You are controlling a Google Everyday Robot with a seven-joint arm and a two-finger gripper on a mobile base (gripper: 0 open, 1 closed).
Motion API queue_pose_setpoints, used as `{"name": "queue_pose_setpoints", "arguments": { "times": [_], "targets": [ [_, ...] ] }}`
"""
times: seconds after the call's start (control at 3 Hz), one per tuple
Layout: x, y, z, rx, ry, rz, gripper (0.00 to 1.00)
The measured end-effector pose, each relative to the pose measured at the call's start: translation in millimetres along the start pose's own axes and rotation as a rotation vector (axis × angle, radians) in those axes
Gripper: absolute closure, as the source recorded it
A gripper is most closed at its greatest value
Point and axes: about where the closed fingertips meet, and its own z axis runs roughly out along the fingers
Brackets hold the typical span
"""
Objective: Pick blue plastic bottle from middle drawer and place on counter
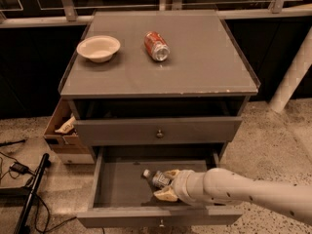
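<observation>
Gripper (166,184) is at the blue plastic bottle (157,179) in the middle drawer (117,189); whether it is clamped cannot be told; bottle is probably light, thin-walled and slippery; hold mid-body, with moderate force.

One bottle (157,178), one can (156,46), one bowl (98,48), one claw (168,185) in the drawer (117,189).

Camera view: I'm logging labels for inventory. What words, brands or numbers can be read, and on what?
Red soda can: print not legible.
Blue plastic bottle, at the gripper in the middle drawer: label print too small to read.
No other text shows.
</observation>
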Motion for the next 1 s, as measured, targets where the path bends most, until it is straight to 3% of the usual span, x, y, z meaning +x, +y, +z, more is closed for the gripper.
{"name": "queue_pose_setpoints", "arguments": {
  "times": [0.33, 1.0],
  "targets": [
    [6.1, -5.8, 13.2, 0.001, 0.006, 0.003, 0.41],
    [25.1, -31.6, 44.2, 0.036, 0.031, 0.024, 0.43]
  ]
}}
